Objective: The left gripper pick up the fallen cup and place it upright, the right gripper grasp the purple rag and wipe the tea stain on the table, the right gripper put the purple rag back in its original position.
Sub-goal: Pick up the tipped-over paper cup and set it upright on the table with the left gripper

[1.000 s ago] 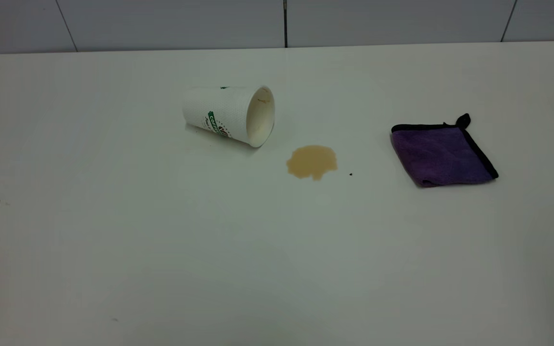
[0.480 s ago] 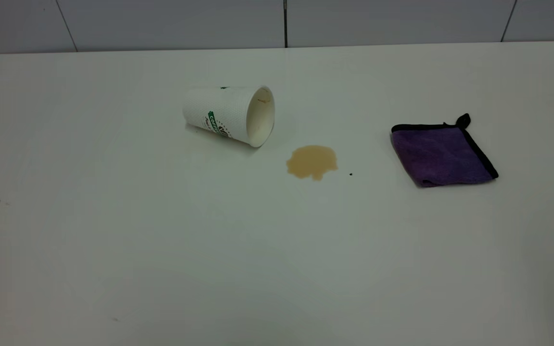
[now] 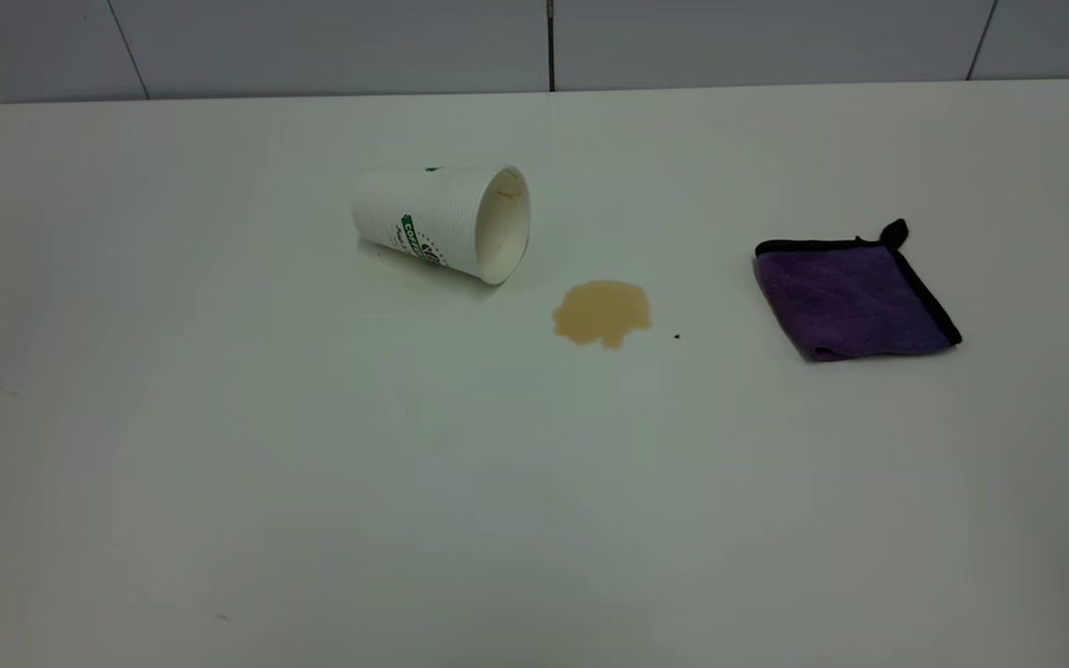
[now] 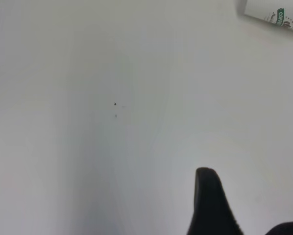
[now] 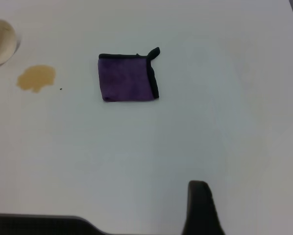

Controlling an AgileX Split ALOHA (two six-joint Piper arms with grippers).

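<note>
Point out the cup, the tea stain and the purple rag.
cup (image 3: 432, 218), exterior view, on its textured side wall.
tea stain (image 3: 601, 313), exterior view, middle of the blotch.
purple rag (image 3: 845, 297), exterior view, centre of the cloth.

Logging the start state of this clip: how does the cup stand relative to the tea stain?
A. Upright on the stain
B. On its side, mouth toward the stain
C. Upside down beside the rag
B: the cup lies on its side, its open mouth facing the tea stain.
</note>
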